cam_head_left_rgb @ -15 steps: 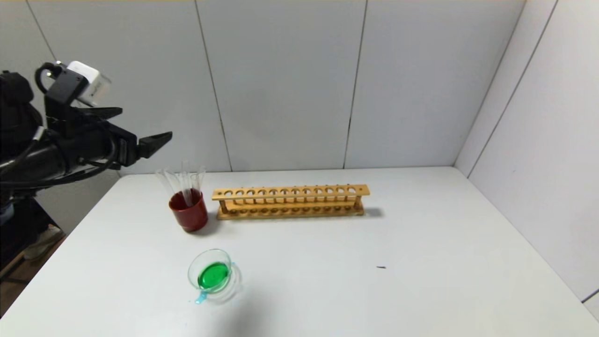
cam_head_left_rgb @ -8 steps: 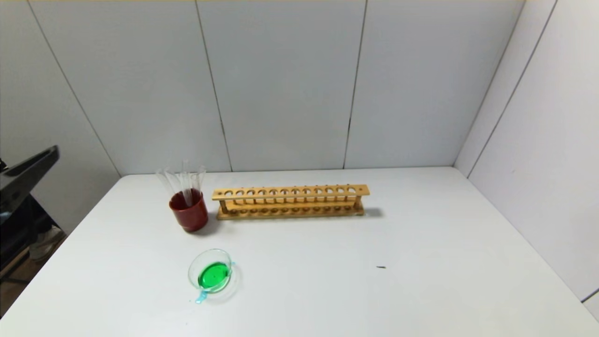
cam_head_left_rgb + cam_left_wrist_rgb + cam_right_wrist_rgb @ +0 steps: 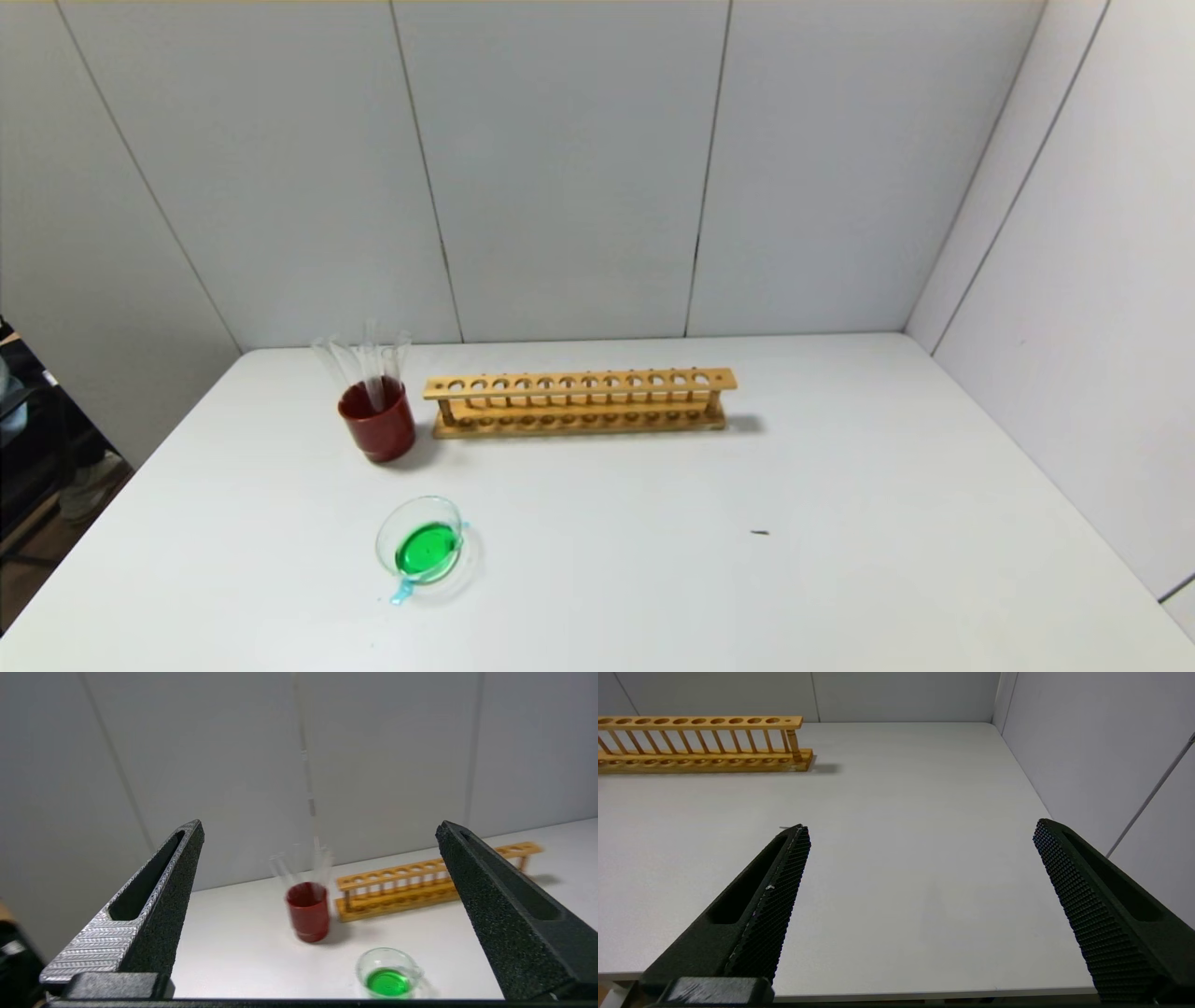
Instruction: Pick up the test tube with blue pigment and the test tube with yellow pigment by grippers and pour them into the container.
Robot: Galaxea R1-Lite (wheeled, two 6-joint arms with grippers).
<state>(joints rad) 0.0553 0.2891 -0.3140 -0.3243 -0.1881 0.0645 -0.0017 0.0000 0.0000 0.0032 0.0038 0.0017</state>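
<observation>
Both grippers are pulled back off the table with their jaws spread wide and nothing held: the left gripper (image 3: pixel 317 830) looks in from the left edge, the right gripper (image 3: pixel 920 830) from the front edge near the right corner. The glass dish (image 3: pixel 419 541), holding green liquid, sits near the front-left part of the table (image 3: pixel 840 523). Behind it a red cup (image 3: pixel 377 422) holds several clear tubes (image 3: pixel 369 364), their bottoms hidden, just left of a wooden rack (image 3: pixel 579 401) toward the back edge.

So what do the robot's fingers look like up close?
Both grippers are black claws with two long pointed fingers. The left gripper has grainy pads, and one finger shows a silvery ridged side. The right gripper has fingers covered in tiny bumpy dots.
</observation>
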